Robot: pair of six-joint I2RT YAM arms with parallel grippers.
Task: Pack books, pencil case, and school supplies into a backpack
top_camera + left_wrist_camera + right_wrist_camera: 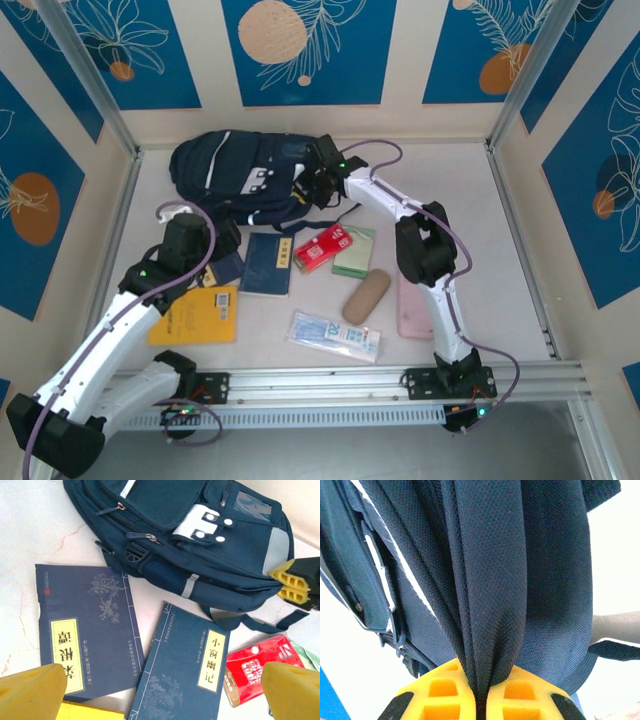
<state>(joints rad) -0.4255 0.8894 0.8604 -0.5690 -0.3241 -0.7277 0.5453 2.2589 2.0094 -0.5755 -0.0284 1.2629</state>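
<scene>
As the right end effector (481, 702) clamps tight on a dark strap (490, 580) of the navy backpack (235, 170), which lies at the far side of the bench (480, 230), the left end effector (160, 680) hangs released, fingers spread wide, over two navy books (87, 630) lying flat just in front of the pack. A red box (323, 248) and a pale green pad (358, 252) lie beside them; nearer the arms rest an orange-yellow book (195, 315), a tan pencil case (367, 296) and a clear packet (335, 335)

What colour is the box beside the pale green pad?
The box is red with white print; top external view.
</scene>
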